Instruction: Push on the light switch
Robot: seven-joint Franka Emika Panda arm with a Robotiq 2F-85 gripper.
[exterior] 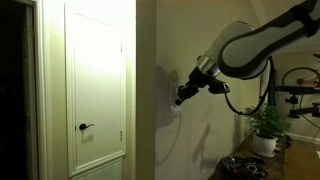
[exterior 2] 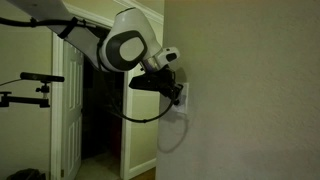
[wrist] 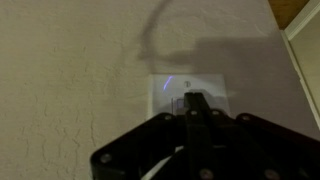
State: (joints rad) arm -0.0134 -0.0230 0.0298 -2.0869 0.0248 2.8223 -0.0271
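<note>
The light switch (wrist: 176, 88) is a small white wall plate in the wrist view. My gripper (wrist: 193, 100) is shut, its fingers together, with the tip against the plate's lower right part. In both exterior views the gripper (exterior: 180, 98) (exterior 2: 176, 93) is pressed to the wall and covers most of the switch; a white edge of the plate (exterior 2: 186, 98) shows beside the fingertips.
A white panel door (exterior: 96, 90) with a dark lever handle (exterior: 85, 127) stands beside the wall corner. A potted plant (exterior: 266, 125) and dark items on a surface sit below the arm. A tripod arm (exterior 2: 35, 78) and open doorway (exterior 2: 100, 115) lie behind the robot.
</note>
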